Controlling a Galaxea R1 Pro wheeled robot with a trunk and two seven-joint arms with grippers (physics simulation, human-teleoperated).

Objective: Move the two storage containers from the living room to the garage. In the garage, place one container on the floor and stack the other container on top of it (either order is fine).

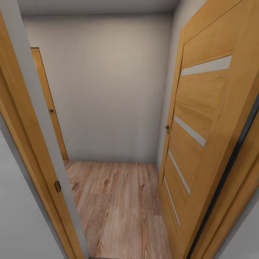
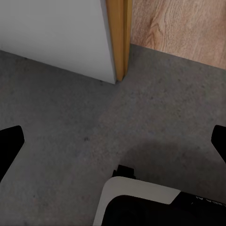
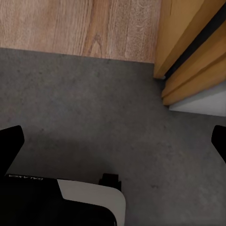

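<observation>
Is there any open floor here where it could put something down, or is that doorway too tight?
Open wood-plank floor runs between the left door frame and the slatted wooden door, up to the pale back wall. Grey concrete floor at the threshold is bare too. The doorway itself is narrow.

Soft, even light is filling the hallway, with no lamp showing and no glare. The wall (image 1: 108, 90) is darkening slightly toward its top. The door (image 1: 201, 118) and frame (image 1: 34, 144) are bowing outward (wide-lens distortion). On the concrete (image 2: 61, 117), a faint blurry shadow is lying beside the robot's base (image 2: 141, 200). Textures are looking slightly soft.
</observation>
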